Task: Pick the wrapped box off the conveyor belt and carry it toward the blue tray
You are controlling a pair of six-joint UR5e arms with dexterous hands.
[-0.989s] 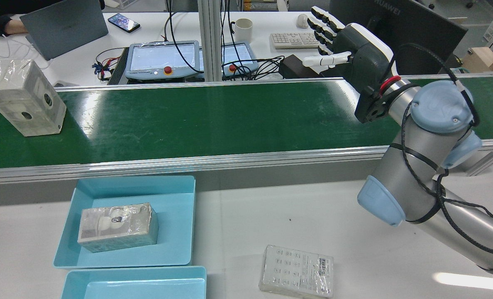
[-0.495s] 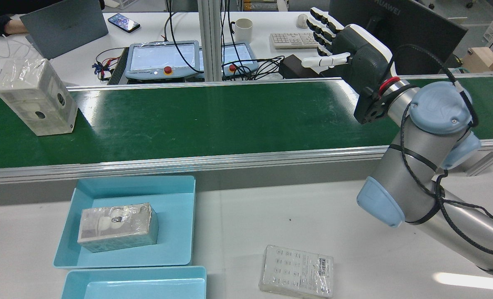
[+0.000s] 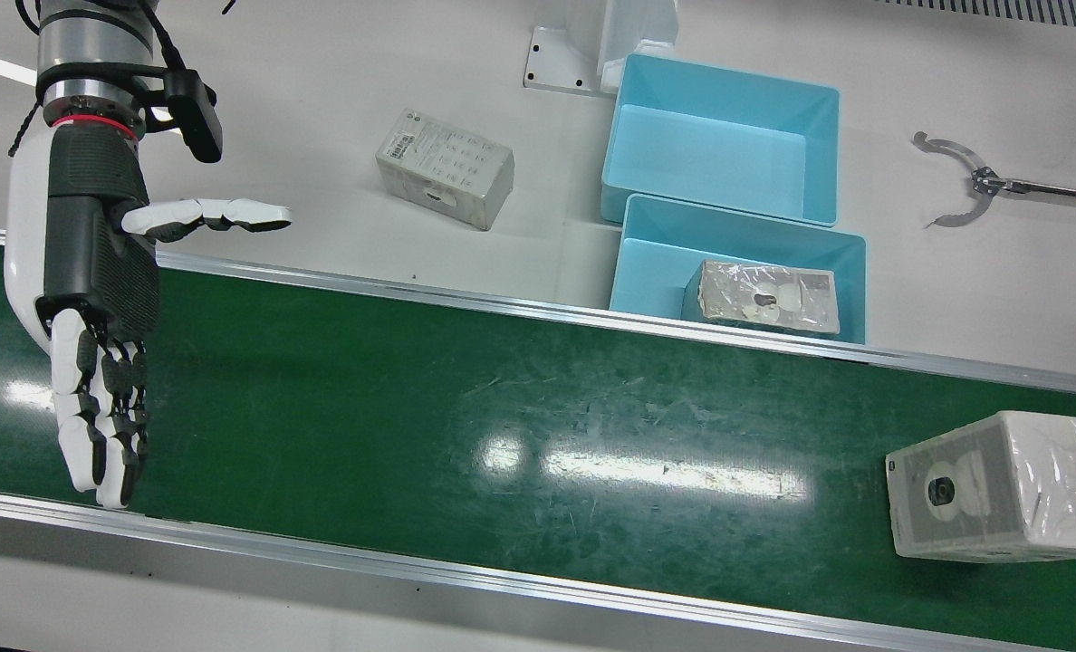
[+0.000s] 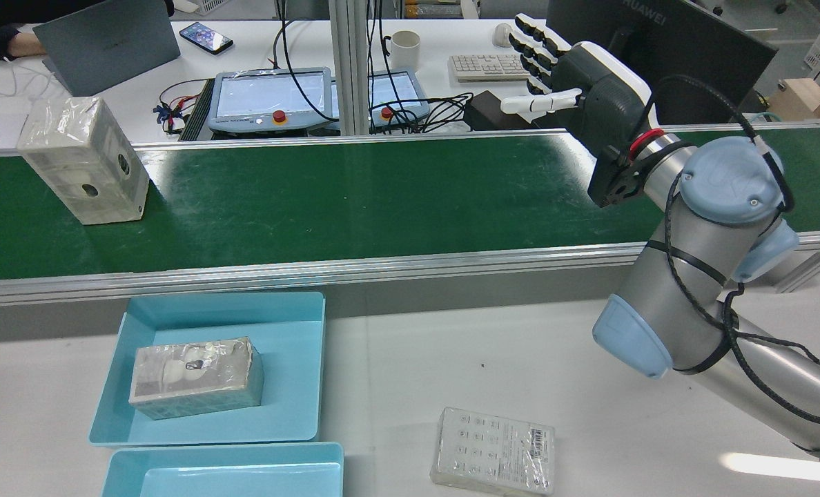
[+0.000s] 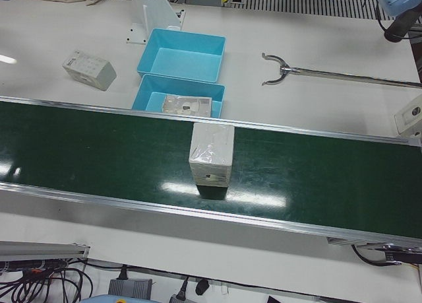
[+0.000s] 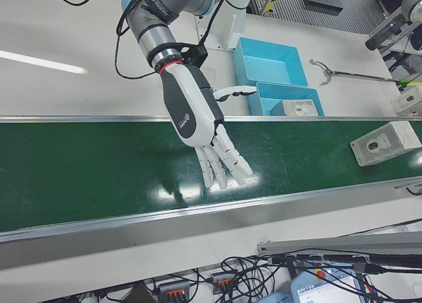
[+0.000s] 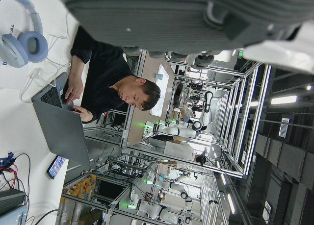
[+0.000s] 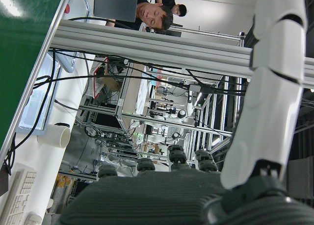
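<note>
1. Near side of the table: the blue tray [image 4: 293, 324] already holds one wrapped box, with a second tray [image 4: 223, 473] in front of it. A loose thick box [image 4: 494, 450] lies between the trays and your right arm's base, so keep the carry path off it.
2. Change: the wrapped box [image 4: 84, 170] has ridden the conveyor belt [image 4: 382, 200] toward your right hand over the last second. It's still well apart from the hand, at the far end.
3. Right hand [image 4: 576, 90] hovers over the belt's far rail, fingers [image 3: 94, 426] spread and straight, holding nothing. Wait or move to meet the box.
4. Belt between them is bare; the rails [image 4: 313, 270] are the only edges to clear.
5. Left hand: only the underside shows in its own camera, but it's open and empty.
</note>
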